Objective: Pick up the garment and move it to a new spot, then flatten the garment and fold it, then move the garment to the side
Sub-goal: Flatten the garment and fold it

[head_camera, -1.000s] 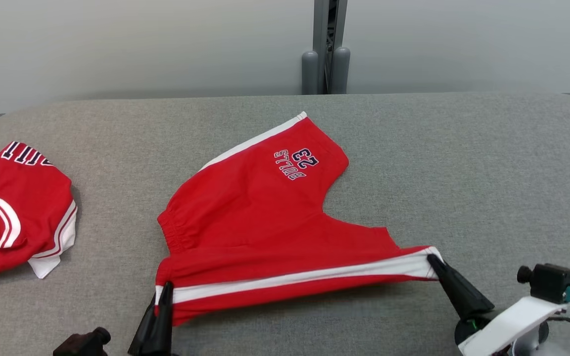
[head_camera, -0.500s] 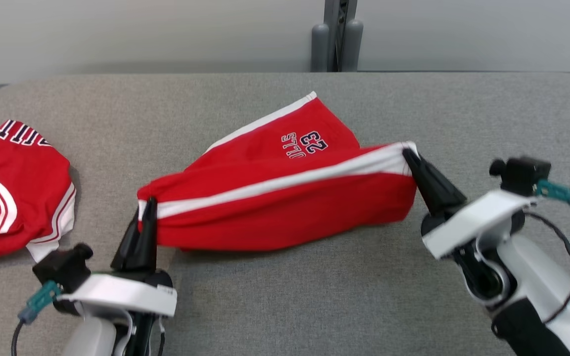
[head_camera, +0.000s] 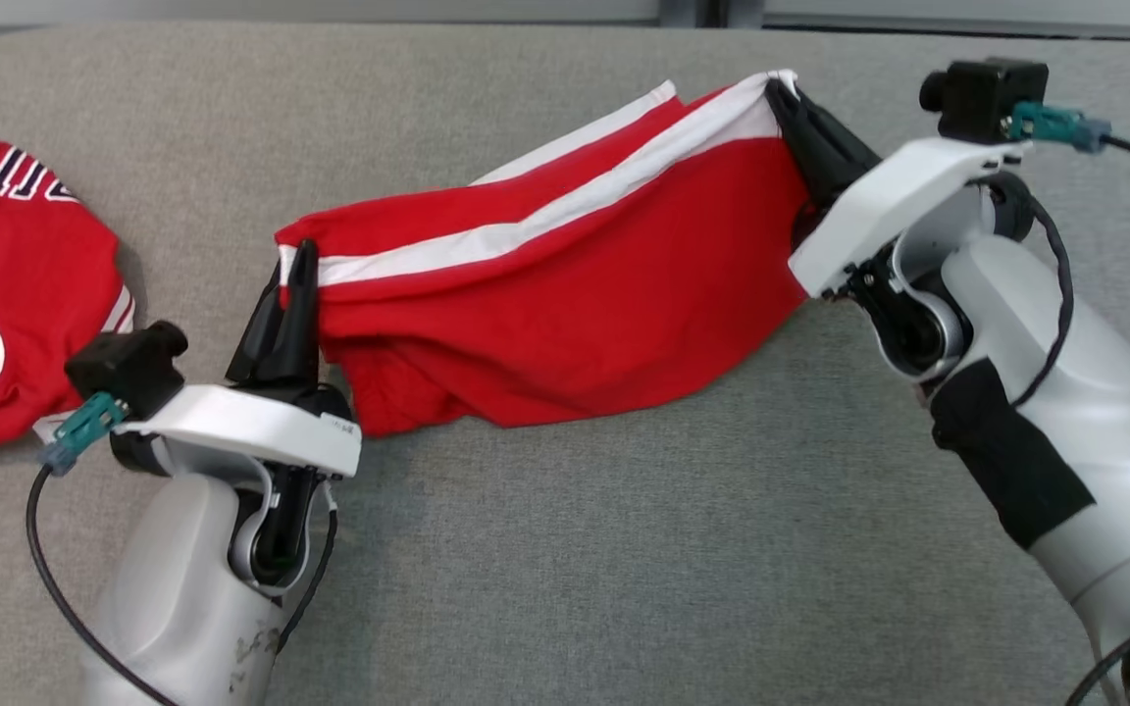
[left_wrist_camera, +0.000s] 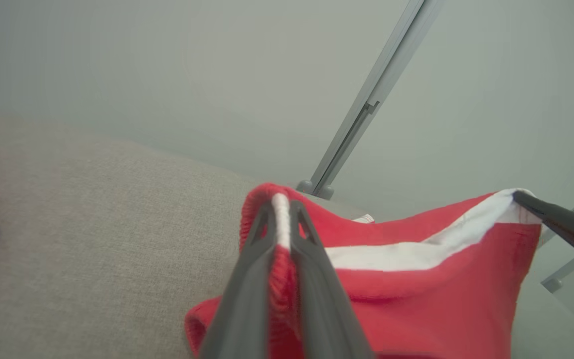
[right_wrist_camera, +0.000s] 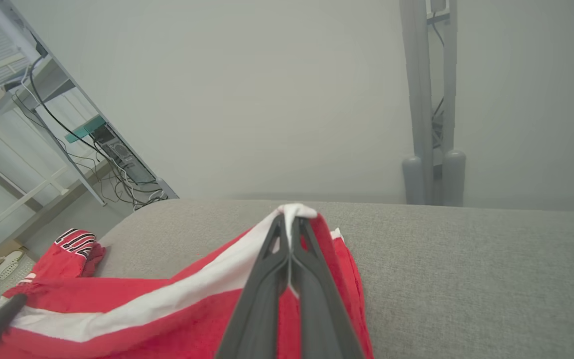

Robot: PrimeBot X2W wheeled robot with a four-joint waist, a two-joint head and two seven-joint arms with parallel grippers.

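Observation:
The garment (head_camera: 575, 294) is a pair of red shorts with a white side stripe, stretched between both grippers above the grey table (head_camera: 624, 549). My left gripper (head_camera: 298, 257) is shut on its elastic waistband corner at the left; in the left wrist view the gripper (left_wrist_camera: 282, 202) pinches the white stripe end of the garment (left_wrist_camera: 416, 289). At the upper right, my right gripper (head_camera: 779, 90) is shut on the hem corner; the right wrist view shows it (right_wrist_camera: 291, 219) clamped on the white stripe of the garment (right_wrist_camera: 167, 309). The lower half hangs in a fold, its bottom edge touching the table.
A second red garment (head_camera: 6, 284) with white trim and dark lettering lies at the table's left edge, close to my left forearm (head_camera: 182, 579). Behind the table stand a grey wall and a vertical post (right_wrist_camera: 431, 124). A shelf frame with cables (right_wrist_camera: 92, 144) stands off the far left.
Both grippers have carried the near striped edge up and away across the table, folding the shorts over themselves and hiding the printed number. The head camera has tilted down.

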